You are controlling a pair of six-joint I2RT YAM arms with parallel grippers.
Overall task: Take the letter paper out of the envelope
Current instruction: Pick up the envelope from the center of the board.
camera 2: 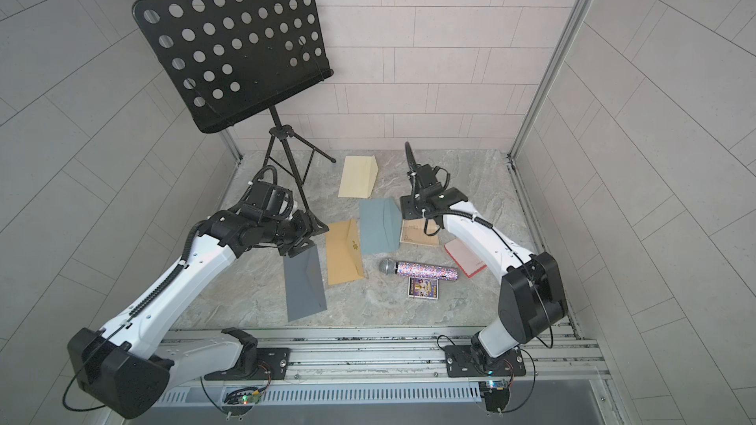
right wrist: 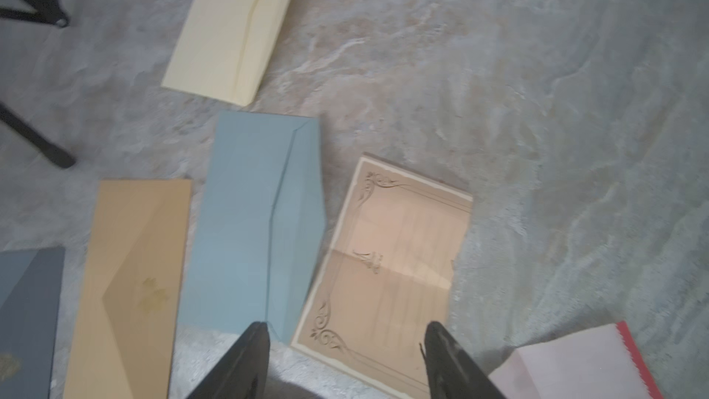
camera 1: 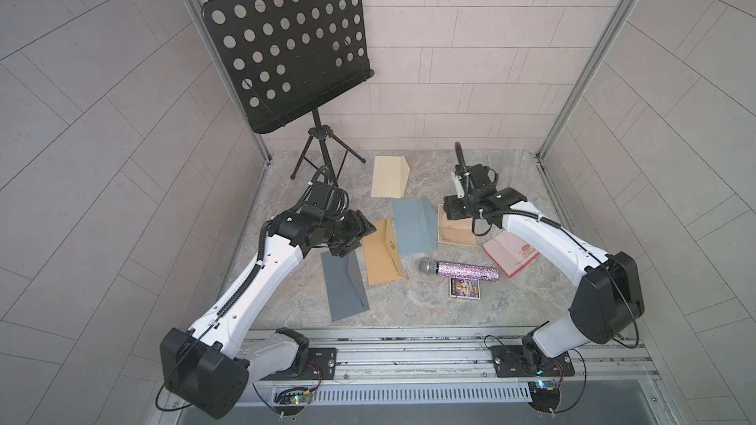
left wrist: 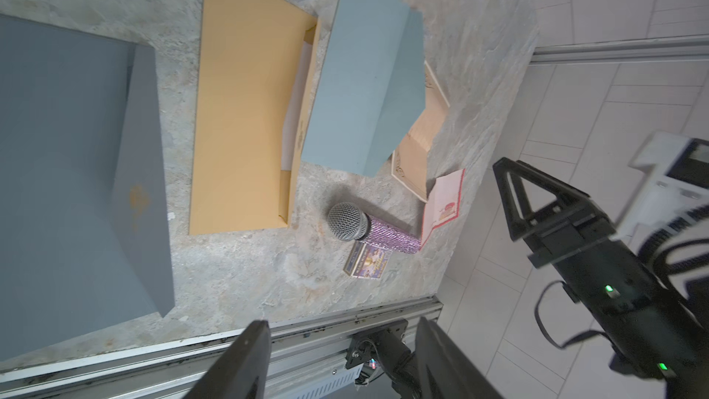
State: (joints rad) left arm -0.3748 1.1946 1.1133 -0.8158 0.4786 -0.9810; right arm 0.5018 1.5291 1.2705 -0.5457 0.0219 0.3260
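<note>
Hovering over the paper [right wrist: 399, 255] beside the blue envelope [right wrist: 249, 224], the right gripper [right wrist: 346, 325] gapes empty; the left gripper [left wrist: 343, 320] gapes too.

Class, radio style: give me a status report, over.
Left gripper open, empty. Right gripper open over bordered letter paper, out beside blue envelope. Nothing in the way.

Soft, even, diffuse light with faint shadows; top views bow at edges; right wrist view looks slightly blurred.
</note>
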